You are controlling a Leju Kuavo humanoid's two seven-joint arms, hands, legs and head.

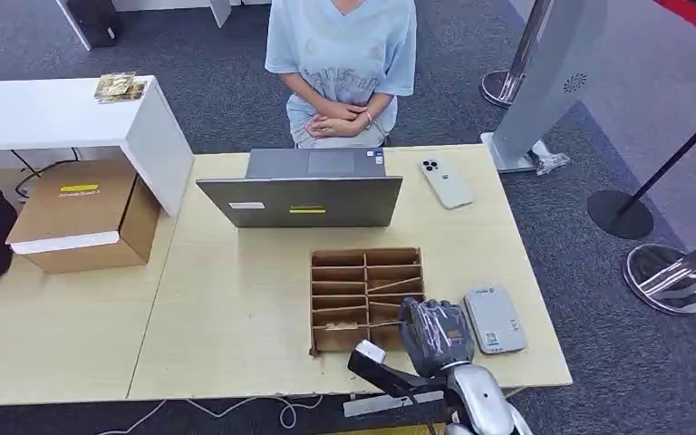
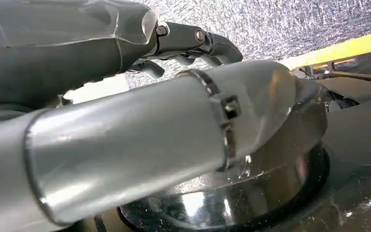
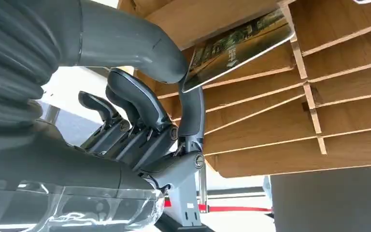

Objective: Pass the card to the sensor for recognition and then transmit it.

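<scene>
A pale wooden table [image 1: 236, 299] stands on grey carpet, with a person seated at its far side behind a laptop [image 1: 301, 199]. In the head view the right hand [image 1: 433, 333] sits at the near right corner of the cardboard slot rack [image 1: 365, 294], the grey card sensor [image 1: 495, 319] just beside it. In the left wrist view the left hand [image 2: 193, 46] hangs with fingers curled in on nothing. In the right wrist view the thumb and a finger pinch the card [image 3: 236, 48], whose far end is inside a slot. I judge it best to draw the card straight along the slot, keeping the pinch firm, before swinging toward the sensor.
</scene>
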